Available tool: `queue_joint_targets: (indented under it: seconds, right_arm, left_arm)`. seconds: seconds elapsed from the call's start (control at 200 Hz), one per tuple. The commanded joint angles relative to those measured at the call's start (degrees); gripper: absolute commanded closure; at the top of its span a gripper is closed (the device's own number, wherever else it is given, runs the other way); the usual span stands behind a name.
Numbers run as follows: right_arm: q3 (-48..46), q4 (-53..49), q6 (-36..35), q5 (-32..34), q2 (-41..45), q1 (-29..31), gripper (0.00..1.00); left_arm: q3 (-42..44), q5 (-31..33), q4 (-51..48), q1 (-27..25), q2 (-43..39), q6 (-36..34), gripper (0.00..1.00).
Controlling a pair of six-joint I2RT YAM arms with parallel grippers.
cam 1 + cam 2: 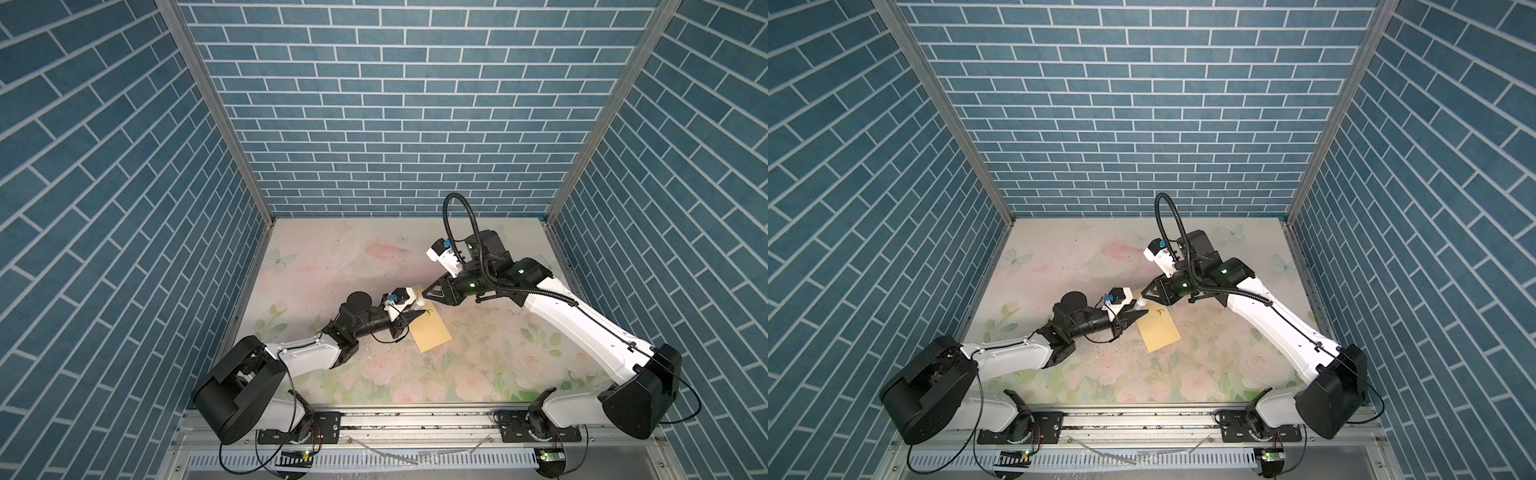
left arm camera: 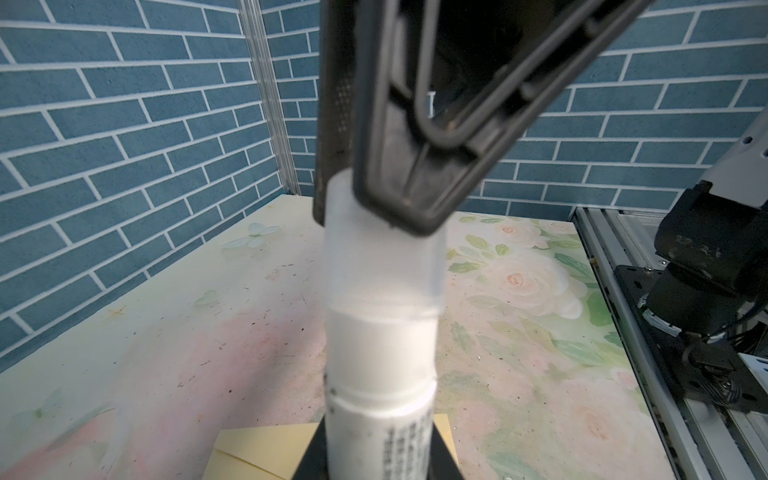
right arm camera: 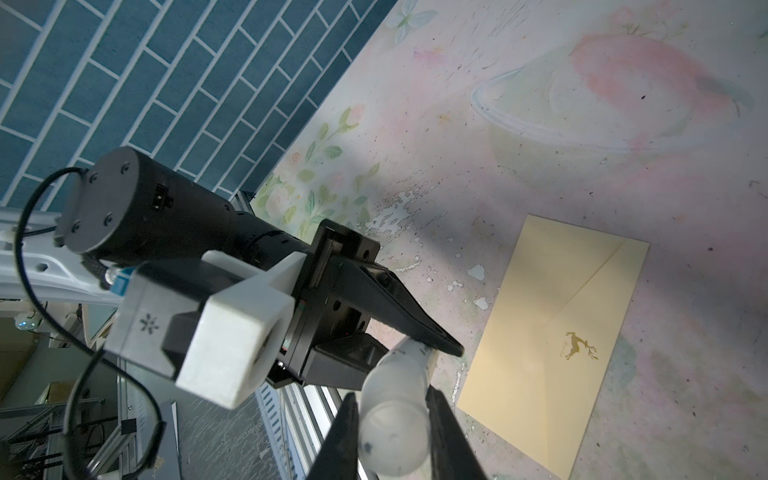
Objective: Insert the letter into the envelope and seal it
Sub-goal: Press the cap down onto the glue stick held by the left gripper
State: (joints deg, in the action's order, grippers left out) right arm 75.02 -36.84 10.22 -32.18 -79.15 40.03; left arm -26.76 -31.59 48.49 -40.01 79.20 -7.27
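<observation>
- A pale-yellow envelope (image 1: 432,332) lies flat on the flowered table (image 1: 332,266), with its triangular flap folded down and a small gold deer mark (image 3: 579,351) at its middle.
- The letter shows in no view; it cannot be told whether it is already inside.
- Both arms meet in the air over the envelope's far end, sharing one white glue stick (image 2: 380,353).
- The left fingers (image 3: 407,311) pinch the stick's printed body.
- The right fingers (image 3: 451,440) pinch its translucent cap (image 2: 382,257), probably to pull it off.
- In both top views the envelope's long axis runs far to near, slanting slightly right.
- The envelope lies below and nearward of both sets of fingers, and the left fingers seem closer to its middle.
</observation>
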Motion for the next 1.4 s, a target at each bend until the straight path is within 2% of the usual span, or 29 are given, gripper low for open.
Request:
queue_joint_targets:
  seconds: [0.0,0.45,0.695,0.93,1.395]
  right_arm:
    - [0.5,-0.86,-1.03,-0.28,-0.83,2.19,0.82]
    - [3.19,-5.81,-4.35,5.91,-3.87,5.81,0.84]
    - [3.5,-7.11,-5.03,7.65,-6.59,7.47,0.87]
    - [0.49,-5.48,-3.75,6.72,-8.9,8.55,0.89]
    - [-10.19,4.88,3.0,3.24,-14.11,10.92,0.94]
  left_arm:
    - [-1.72,-1.43,2.95,-0.24,0.34,0.34,1.0]
    - [-1.83,-1.29,3.23,-0.24,0.51,0.37,1.0]
    - [-1.11,-0.56,6.99,-0.24,0.87,1.51,1.0]
    - [-0.47,0.17,11.2,-0.24,1.3,2.73,1.0]
    - [0.54,3.46,15.82,-0.24,1.05,4.17,1.0]
